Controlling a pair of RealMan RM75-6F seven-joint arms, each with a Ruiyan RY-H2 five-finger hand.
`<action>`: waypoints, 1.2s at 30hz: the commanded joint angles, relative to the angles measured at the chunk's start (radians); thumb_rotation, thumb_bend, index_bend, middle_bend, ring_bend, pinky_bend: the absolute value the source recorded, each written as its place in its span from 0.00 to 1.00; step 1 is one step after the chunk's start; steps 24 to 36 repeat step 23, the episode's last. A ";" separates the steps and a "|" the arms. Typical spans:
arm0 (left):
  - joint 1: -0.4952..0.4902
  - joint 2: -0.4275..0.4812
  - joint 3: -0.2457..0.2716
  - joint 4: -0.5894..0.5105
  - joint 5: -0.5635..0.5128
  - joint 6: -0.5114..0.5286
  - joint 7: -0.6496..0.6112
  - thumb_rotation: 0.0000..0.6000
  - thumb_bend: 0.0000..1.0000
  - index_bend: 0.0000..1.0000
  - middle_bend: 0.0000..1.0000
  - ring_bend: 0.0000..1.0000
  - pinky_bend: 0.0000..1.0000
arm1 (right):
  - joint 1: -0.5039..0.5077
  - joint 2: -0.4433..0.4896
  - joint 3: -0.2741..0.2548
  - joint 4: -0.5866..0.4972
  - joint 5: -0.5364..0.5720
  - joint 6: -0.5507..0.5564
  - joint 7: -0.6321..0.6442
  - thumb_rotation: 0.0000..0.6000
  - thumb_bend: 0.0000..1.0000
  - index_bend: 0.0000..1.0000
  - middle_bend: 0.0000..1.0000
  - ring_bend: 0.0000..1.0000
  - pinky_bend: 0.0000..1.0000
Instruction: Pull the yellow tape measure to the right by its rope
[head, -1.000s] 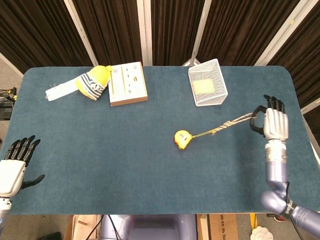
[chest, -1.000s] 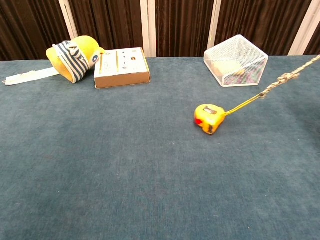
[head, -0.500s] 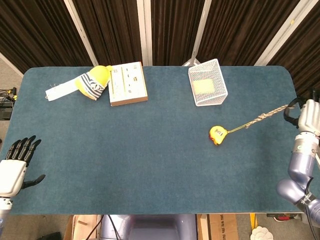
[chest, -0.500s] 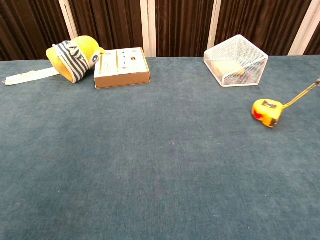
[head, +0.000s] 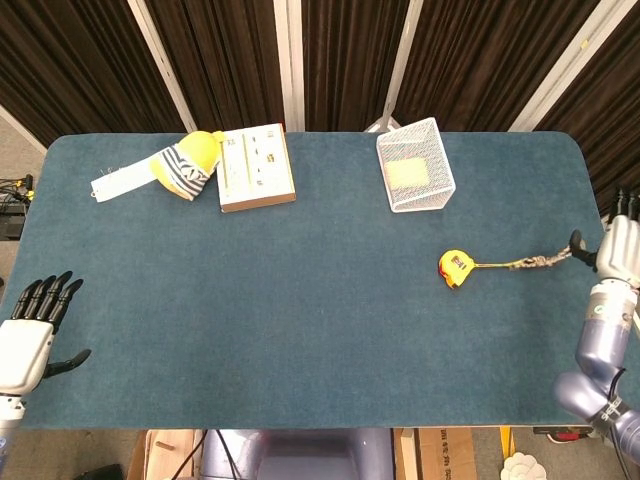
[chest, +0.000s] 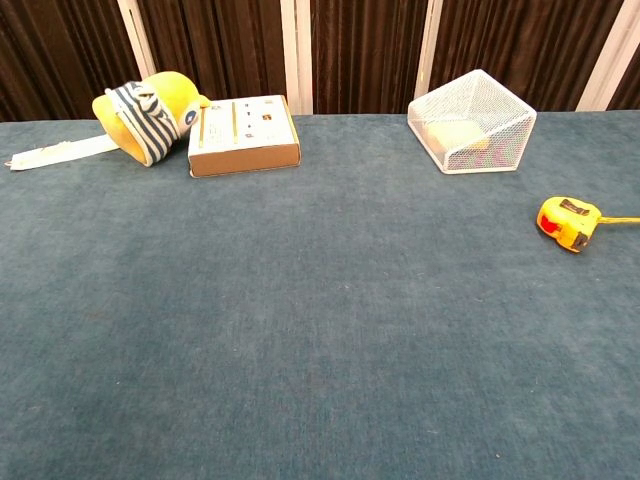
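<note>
From above, the yellow tape measure (head: 453, 268) lies on the blue felt table (head: 300, 330), below and just right of the white wire basket (head: 416, 165). Its braided rope (head: 540, 262) runs right to the right hand (head: 618, 248) at the table's edge — whether the fingers pinch it, I cannot tell. The left hand (head: 28, 330) sits far left of the basket, fingers spread, holding nothing.

At chest height, the tape measure (chest: 567, 222) lies below and right of the basket (chest: 472, 122) — neither hand shows.

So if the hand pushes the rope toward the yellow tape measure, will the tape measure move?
Probably not. The rope looks thin, knotted and floppy, so it would likely buckle. The yellow tape measure lies flat on the carpeted table, so it should slide only when pulled.
</note>
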 joint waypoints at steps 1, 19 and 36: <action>0.001 0.000 0.001 0.001 0.002 0.002 -0.001 1.00 0.00 0.00 0.00 0.00 0.00 | -0.023 0.009 -0.032 -0.066 -0.044 0.020 0.005 1.00 0.46 0.00 0.00 0.00 0.00; 0.003 0.003 0.005 0.015 0.012 0.007 0.011 1.00 0.00 0.00 0.00 0.00 0.00 | -0.286 0.128 -0.385 -0.388 -0.652 0.301 0.089 1.00 0.26 0.00 0.00 0.00 0.00; 0.007 0.004 0.005 0.015 0.012 0.014 0.010 1.00 0.00 0.00 0.00 0.00 0.00 | -0.325 0.133 -0.418 -0.340 -0.739 0.371 0.100 1.00 0.26 0.00 0.00 0.00 0.00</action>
